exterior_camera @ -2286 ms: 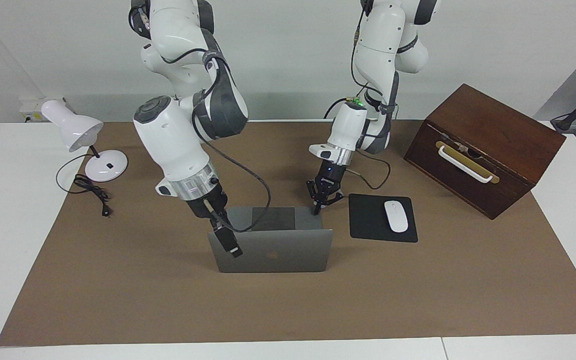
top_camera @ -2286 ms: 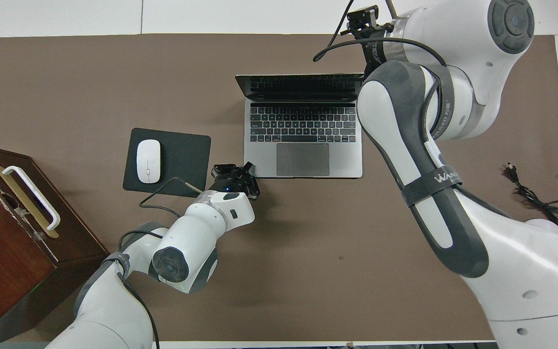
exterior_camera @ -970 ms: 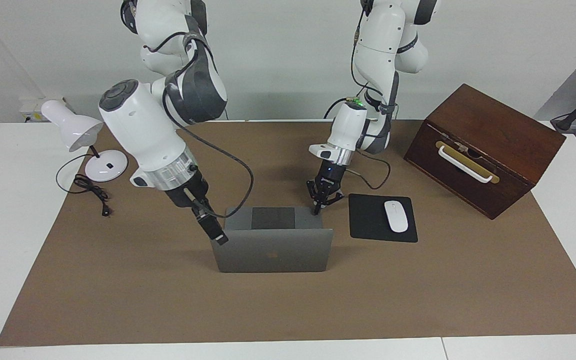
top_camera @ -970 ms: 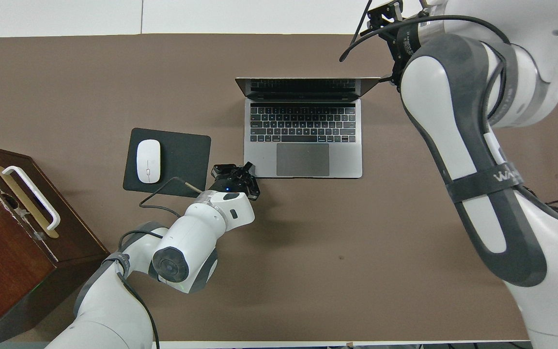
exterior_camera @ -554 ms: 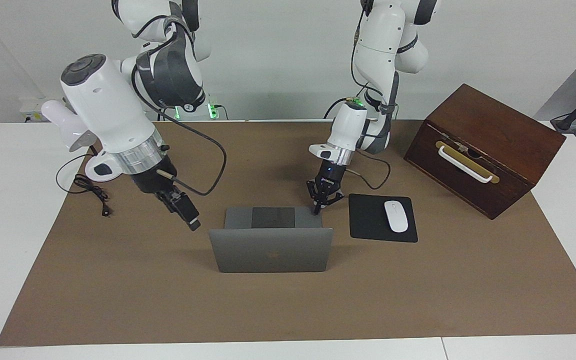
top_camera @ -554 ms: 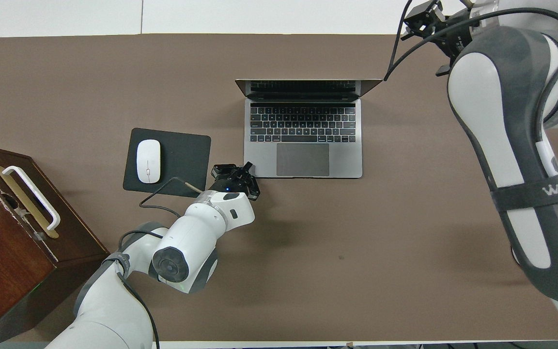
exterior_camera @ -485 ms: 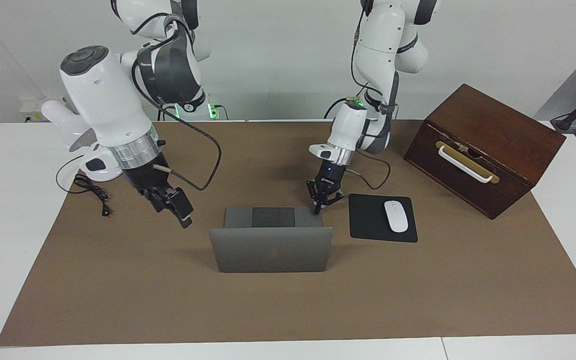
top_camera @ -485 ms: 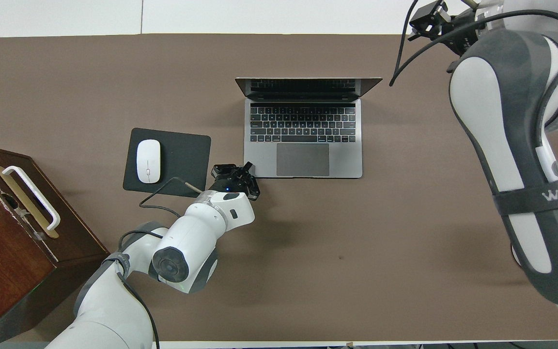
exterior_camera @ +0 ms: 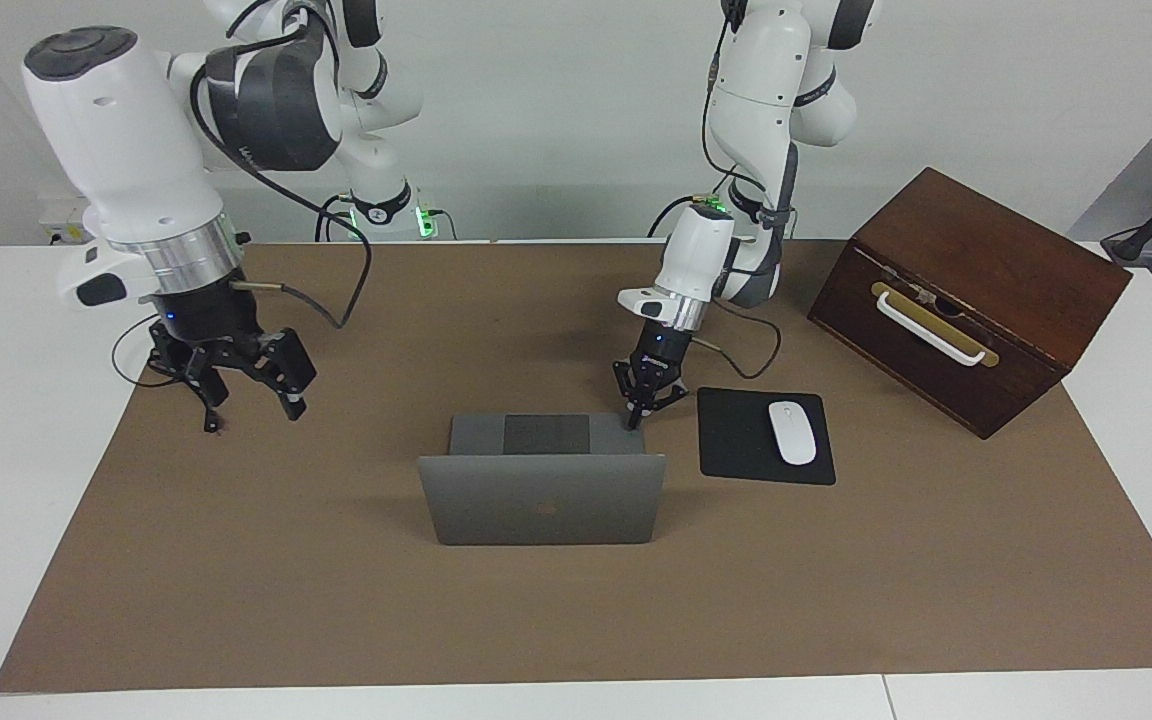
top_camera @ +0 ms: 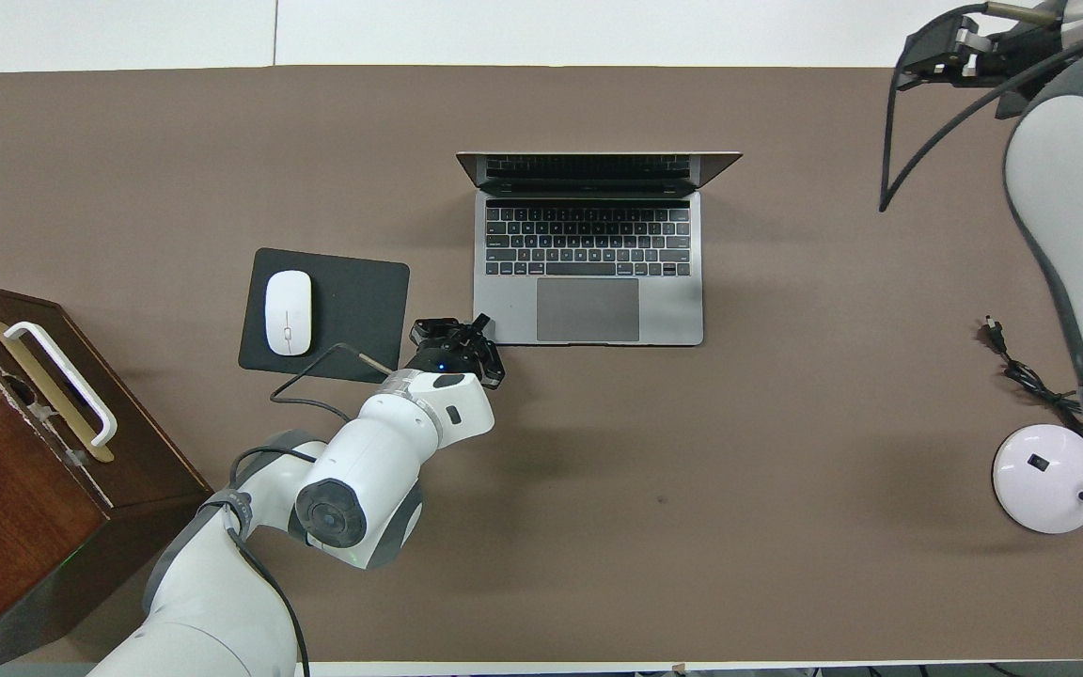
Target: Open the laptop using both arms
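Note:
The silver-grey laptop (exterior_camera: 541,500) (top_camera: 588,301) stands open in the middle of the brown mat, its lid about upright with the logo side away from the robots. The keyboard and trackpad show in the overhead view. My left gripper (exterior_camera: 633,420) (top_camera: 483,327) is shut and rests its tip on the deck corner nearest the robots, on the mouse pad's side. My right gripper (exterior_camera: 208,415) is wide open and holds nothing. It hangs in the air over the mat toward the right arm's end of the table, well clear of the laptop.
A black mouse pad (exterior_camera: 736,450) with a white mouse (exterior_camera: 792,432) lies beside the laptop. A brown wooden box (exterior_camera: 966,300) with a white handle sits at the left arm's end. A white lamp base (top_camera: 1047,478) and its black cable (top_camera: 1030,376) lie below the right arm.
My right gripper has come off the lid's edge and swung up and away toward its own end of the table. The lid stays upright. The left gripper has not moved.

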`<control>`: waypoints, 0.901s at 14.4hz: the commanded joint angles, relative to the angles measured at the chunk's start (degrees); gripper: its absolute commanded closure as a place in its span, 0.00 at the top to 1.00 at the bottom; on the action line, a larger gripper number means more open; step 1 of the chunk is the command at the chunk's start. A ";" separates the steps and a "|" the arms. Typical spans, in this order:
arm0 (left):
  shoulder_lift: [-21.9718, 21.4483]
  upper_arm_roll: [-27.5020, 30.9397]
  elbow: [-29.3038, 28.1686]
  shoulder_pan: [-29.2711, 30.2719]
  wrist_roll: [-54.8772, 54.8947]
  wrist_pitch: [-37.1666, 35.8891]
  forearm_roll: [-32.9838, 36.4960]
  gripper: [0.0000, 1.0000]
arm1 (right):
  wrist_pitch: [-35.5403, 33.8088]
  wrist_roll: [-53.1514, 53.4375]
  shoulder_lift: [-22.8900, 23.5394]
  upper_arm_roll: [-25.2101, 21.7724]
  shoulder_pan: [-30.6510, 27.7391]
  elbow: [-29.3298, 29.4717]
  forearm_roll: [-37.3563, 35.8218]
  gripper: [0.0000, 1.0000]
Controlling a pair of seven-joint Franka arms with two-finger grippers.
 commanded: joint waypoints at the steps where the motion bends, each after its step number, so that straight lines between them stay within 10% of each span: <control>1: 3.31 0.10 1.58 -0.42 -1.15 0.17 -0.62 0.00 | -2.63 -7.70 -2.05 0.31 -1.17 -0.53 -2.09 1.00; 7: 2.43 0.27 2.81 0.11 -1.94 -1.31 -0.70 0.00 | -9.05 -12.47 -7.32 0.48 -1.70 -0.79 -3.24 1.00; 13: -5.64 0.36 6.67 1.87 -2.56 -19.23 -0.70 0.00 | -9.24 -16.60 -8.73 4.06 -2.04 -0.53 -3.15 1.00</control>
